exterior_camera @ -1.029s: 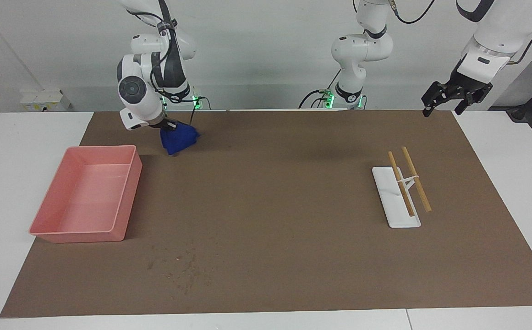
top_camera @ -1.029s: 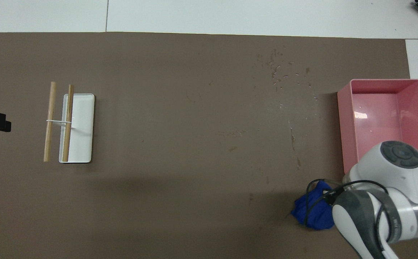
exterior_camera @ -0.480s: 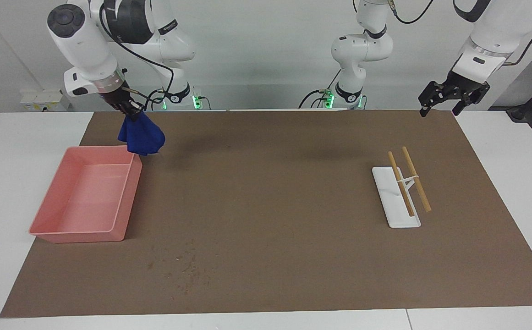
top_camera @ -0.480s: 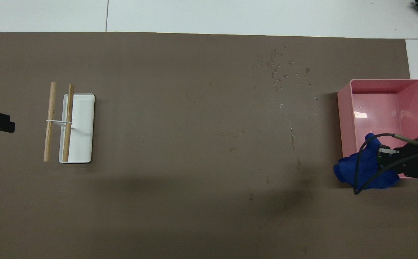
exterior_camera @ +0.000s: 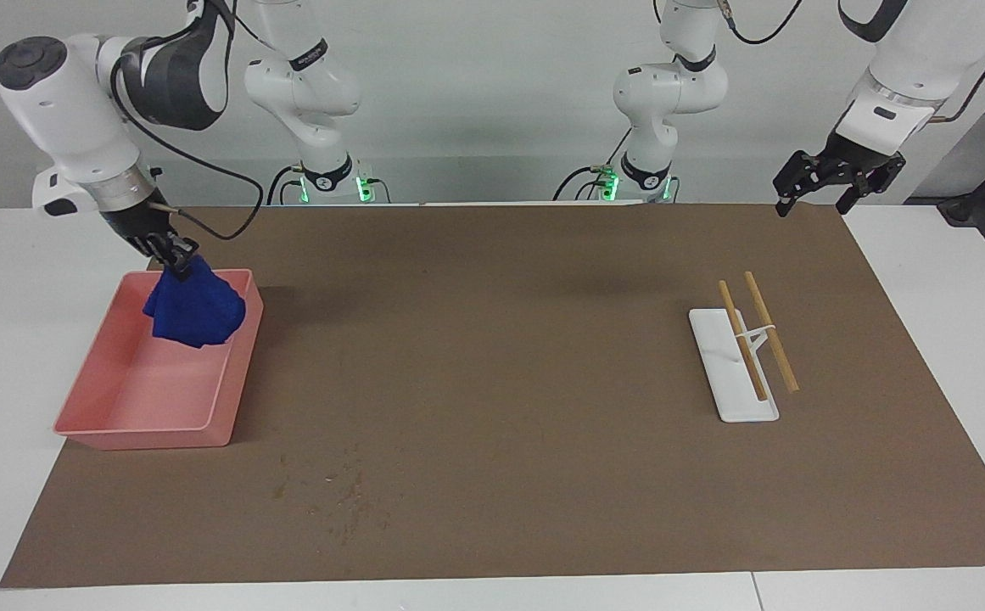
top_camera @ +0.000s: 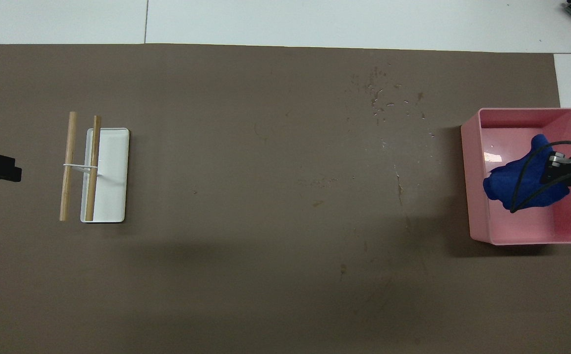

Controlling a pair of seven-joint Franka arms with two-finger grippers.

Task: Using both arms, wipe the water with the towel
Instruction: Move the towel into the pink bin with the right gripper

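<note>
The deep-blue towel (exterior_camera: 195, 309) (top_camera: 524, 181) hangs bunched from my right gripper (exterior_camera: 176, 257) (top_camera: 553, 166), which is shut on its top. Gripper and towel are over the pink bin (exterior_camera: 106, 412) (top_camera: 479, 216) at the right arm's end of the table. Small water droplets and damp marks (exterior_camera: 335, 496) (top_camera: 381, 101) speckle the brown mat, farther from the robots than the bin's corner. My left gripper (exterior_camera: 823, 182) (top_camera: 0, 169) hangs open and holds nothing, high over the mat at the left arm's end, where that arm waits.
A white rack (exterior_camera: 734, 373) (top_camera: 108, 174) with two wooden rods (exterior_camera: 768, 331) (top_camera: 69, 164) stands toward the left arm's end. The brown mat (exterior_camera: 500, 356) covers most of the white table.
My right arm has carried the towel from the mat near its base up and sideways to over the pink bin. The left gripper has barely shifted.
</note>
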